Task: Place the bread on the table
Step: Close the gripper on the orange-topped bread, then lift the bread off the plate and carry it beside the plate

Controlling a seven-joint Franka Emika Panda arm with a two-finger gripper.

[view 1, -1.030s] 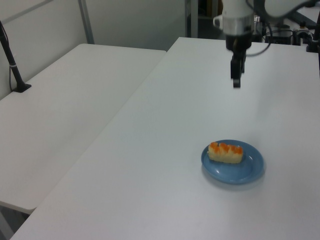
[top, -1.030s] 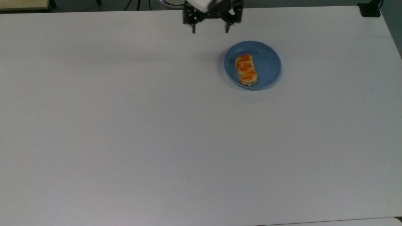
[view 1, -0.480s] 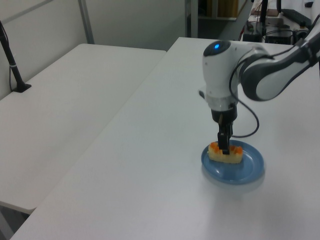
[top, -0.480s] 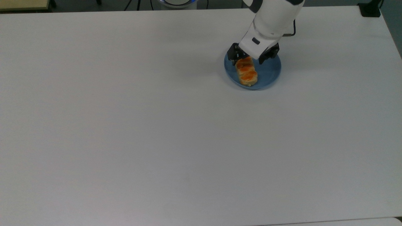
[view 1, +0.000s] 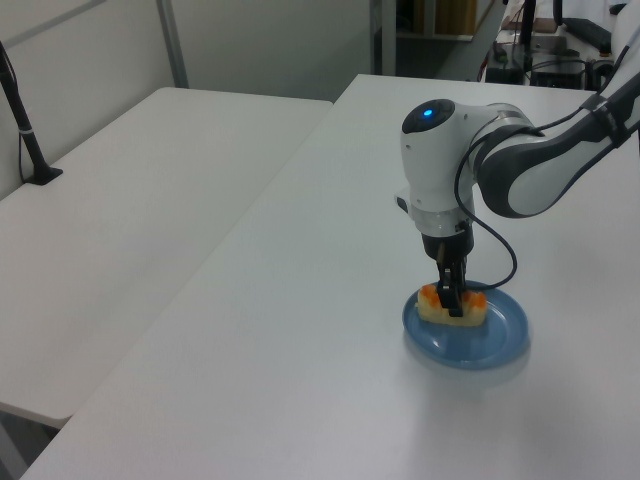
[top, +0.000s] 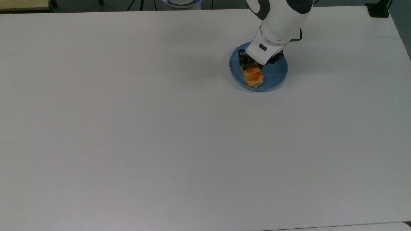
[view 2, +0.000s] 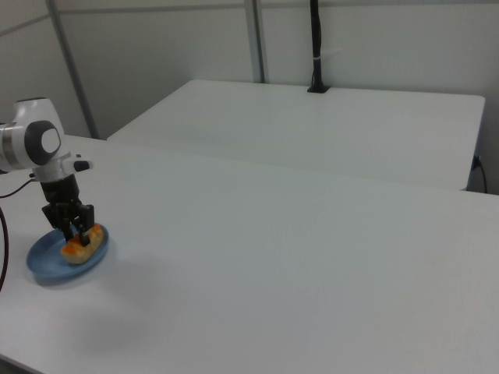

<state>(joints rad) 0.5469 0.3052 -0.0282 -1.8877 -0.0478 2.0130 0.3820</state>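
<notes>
The pincer [top: 251,65] is down in the blue plate [top: 276,74], its black fingers set either side of the middle of the bread [top: 254,77], narrowed about it; whether they already press its flanks I cannot tell. The table [top: 160,128] is a broad white top, bare but for the plate in the top view's upper part, right of centre. The bread lies lengthwise in the plate's left half in the top view and has not been lifted.

It looks light and soft, a loaf that would dent under a hard squeeze, with glazed orange bumps likely slick or sticky. A gentle grip across the tan sides, near the middle, should carry it level.

Half a second ago the pincer stood wider and higher over the bread's middle; since then it has sunk and closed in, while bread and plate have stayed put
</notes>
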